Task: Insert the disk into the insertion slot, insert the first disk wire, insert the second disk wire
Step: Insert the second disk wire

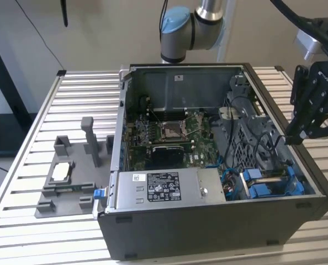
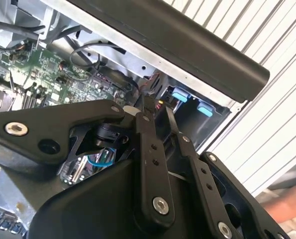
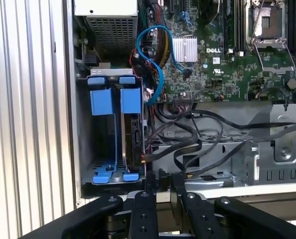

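Tool (image 3: 163, 180) tilted, prob. near insertion slot (image 3: 95, 149).

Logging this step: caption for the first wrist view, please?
Hand at the case edge, next to the insertion slot holding the blue-framed disk, black cables lying alongside.

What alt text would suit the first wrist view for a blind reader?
An open computer case seen from above: a disk in a blue frame stands on edge in its drive bay, beside the green circuit board. Black cables lie alongside, and the robot's gripper hovers at the case's rim.
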{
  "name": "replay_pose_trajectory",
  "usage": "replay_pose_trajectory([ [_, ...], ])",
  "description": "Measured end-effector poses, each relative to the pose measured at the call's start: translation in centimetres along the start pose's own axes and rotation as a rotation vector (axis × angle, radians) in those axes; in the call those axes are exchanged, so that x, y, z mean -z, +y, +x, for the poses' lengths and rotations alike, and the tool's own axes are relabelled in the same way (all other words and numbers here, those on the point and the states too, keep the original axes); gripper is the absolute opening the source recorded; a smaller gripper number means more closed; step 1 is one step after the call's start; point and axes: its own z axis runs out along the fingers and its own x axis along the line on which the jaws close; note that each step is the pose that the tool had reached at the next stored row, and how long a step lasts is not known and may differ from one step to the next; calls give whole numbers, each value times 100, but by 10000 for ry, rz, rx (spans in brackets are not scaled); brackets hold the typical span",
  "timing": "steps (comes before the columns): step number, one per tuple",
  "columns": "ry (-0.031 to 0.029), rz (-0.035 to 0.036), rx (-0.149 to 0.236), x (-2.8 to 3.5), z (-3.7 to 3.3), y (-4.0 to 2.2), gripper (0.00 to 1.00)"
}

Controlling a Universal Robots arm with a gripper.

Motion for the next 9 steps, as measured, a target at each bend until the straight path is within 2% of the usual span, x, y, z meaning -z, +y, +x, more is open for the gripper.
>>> replay_pose_trajectory([
  [2,7,-130,-25,-9,0,-2,27],
  [3,10,-161,-36,-11,0,-2,27],
  [9,8,-167,-47,-14,1,-4,27],
])
